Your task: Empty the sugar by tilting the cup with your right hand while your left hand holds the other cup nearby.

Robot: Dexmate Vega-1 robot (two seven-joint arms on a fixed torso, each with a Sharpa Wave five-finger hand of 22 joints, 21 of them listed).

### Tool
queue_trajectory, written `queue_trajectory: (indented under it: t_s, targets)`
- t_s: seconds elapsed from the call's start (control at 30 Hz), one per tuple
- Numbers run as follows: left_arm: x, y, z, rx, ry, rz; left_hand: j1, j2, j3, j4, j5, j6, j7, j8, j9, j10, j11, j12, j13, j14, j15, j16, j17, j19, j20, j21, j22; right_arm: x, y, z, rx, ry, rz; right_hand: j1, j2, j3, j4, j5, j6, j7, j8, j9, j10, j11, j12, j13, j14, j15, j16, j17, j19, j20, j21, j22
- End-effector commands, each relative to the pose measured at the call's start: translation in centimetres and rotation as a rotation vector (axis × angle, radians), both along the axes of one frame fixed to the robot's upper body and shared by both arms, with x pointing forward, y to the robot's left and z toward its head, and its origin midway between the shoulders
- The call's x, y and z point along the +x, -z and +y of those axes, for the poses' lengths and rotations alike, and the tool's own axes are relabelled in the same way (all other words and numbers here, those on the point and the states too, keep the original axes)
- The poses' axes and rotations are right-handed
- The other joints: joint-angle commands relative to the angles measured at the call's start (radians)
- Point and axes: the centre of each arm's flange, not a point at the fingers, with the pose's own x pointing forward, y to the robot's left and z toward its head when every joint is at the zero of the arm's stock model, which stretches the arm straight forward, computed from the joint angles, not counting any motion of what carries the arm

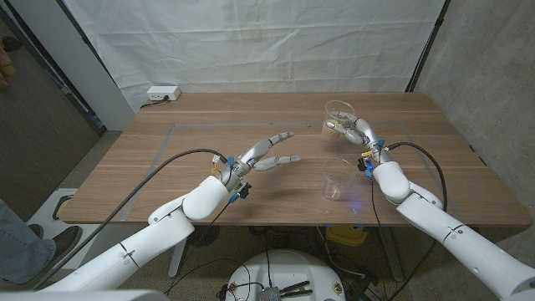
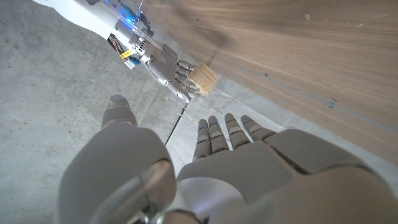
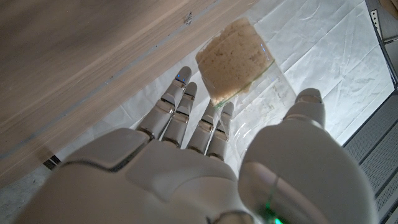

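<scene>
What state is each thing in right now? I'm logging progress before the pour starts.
Right hand: grips the sugar cup, raised off the table.
Sugar cup: held, upright, brown sugar still inside.
Empty cup: upright on the table, clear, untouched.
Left hand: open, fingers apart, holding nothing, away from the empty cup.
Power strip: lies at the table's far left corner.

A clear sugar-filled cup [image 1: 339,114] is held upright above the table; another clear cup [image 1: 336,178], seemingly empty, stands upright nearby.
</scene>
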Motion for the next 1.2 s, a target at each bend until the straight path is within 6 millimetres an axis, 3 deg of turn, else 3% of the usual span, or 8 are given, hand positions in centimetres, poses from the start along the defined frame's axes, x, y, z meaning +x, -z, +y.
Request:
queue_trajectory:
  t_s: [0.03, 0.5, 1.2]
  targets:
    - [-1.8, 1.0, -1.8, 0.116, -0.068, -0.166, 0.005, -0.008, -0.008, -0.004, 0.008, 0.027, -0.007, 0.008, 0.004, 0.022, -0.018, 0.006, 0.002, 0.012, -0.013, -0.001, 0.003, -0.010, -0.028, -0.001, 0.004, -0.1, -0.2, 0.1, 0.004, -0.008, -0.004, -0.001, 0.009, -0.005, 0.001, -0.003, 0.012, 0.002, -0.003, 0.005, 0.010, 0.000, -0.002, 0.002, 0.005, -0.107, -0.002, 0.001, 0.004, -0.005, -0.001, 0.001]
    - [-1.1, 2.0, -4.0, 0.229, -0.131, -0.232, 0.009, -0.002, -0.013, -0.002, 0.017, 0.038, -0.033, 0.005, 0.004, 0.030, -0.037, 0.002, 0.003, 0.017, -0.040, -0.004, 0.003, 0.005, -0.035, 0.003, 0.004, -0.4, 0.1, 0.3, 0.006, -0.008, 0.004, 0.001, 0.011, -0.006, 0.002, -0.005, 0.017, 0.006, -0.004, 0.005, 0.015, 0.000, -0.003, 0.002, 0.008, -0.108, -0.002, 0.001, 0.009, -0.011, -0.001, 0.001]
    - [1.4, 4.7, -7.1, 0.234, -0.087, -0.071, 0.004, -0.011, -0.030, 0.002, 0.027, -0.023, -0.009, -0.025, 0.005, -0.023, -0.013, -0.022, 0.005, -0.032, -0.011, -0.020, 0.004, -0.012, -0.026, -0.007, 0.003, -0.7, 1.1, -0.4, 0.030, -0.003, 0.018, 0.002, 0.016, -0.007, 0.005, -0.009, 0.027, 0.006, -0.005, 0.005, 0.020, -0.001, -0.005, 0.002, 0.011, -0.104, -0.003, 0.002, 0.012, -0.018, -0.003, 0.001]
